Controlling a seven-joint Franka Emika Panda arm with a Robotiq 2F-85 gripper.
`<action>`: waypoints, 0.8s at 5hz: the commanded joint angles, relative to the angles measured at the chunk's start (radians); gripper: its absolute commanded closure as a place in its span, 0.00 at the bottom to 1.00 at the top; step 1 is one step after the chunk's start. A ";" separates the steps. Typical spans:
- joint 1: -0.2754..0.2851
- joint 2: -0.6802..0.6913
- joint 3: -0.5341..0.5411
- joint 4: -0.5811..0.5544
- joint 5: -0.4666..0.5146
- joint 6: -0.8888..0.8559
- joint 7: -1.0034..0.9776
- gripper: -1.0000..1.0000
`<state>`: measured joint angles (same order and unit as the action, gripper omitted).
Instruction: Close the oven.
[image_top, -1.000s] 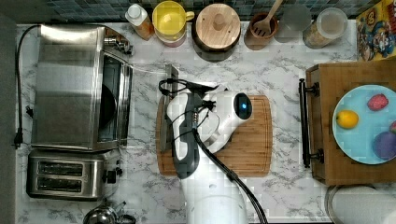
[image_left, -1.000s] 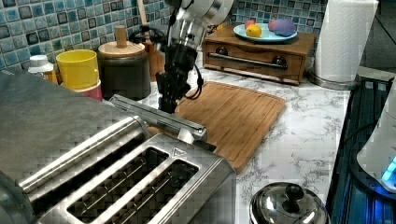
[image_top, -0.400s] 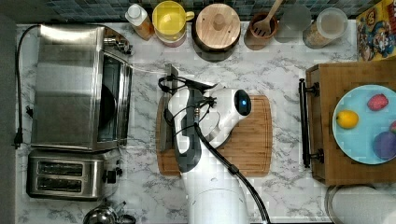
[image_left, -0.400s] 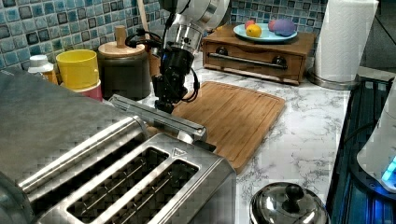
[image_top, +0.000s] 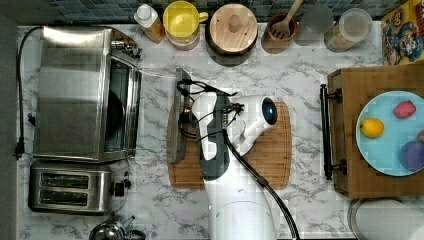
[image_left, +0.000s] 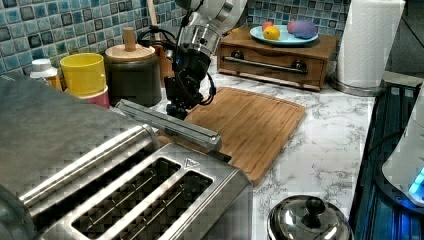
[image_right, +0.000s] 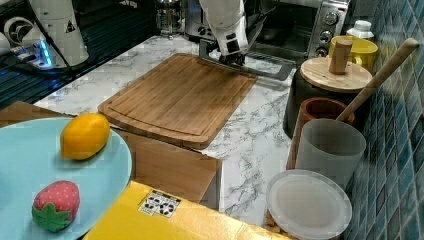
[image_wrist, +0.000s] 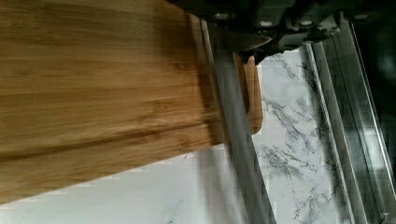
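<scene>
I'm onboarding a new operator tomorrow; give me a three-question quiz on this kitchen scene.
1. True or false: the oven door is fully shut.
2. In the top view, the hand is at which part of the oven? A) the handle bar of the door B) the top C) the cord
3. Which fruit lies beside the strawberry on the blue plate in the right view?

Key: 1 false, the door hangs open over the counter. 2 A. 3 the lemon.
</scene>
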<state>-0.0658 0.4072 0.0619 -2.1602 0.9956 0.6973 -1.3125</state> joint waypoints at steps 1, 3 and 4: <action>0.155 -0.154 0.151 0.149 -0.022 0.011 0.018 1.00; 0.166 -0.239 0.214 0.142 -0.052 0.070 0.044 1.00; 0.228 -0.219 0.204 0.200 -0.267 0.097 0.243 1.00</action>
<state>-0.0334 0.2766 0.1307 -2.1777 0.7739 0.7832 -1.2256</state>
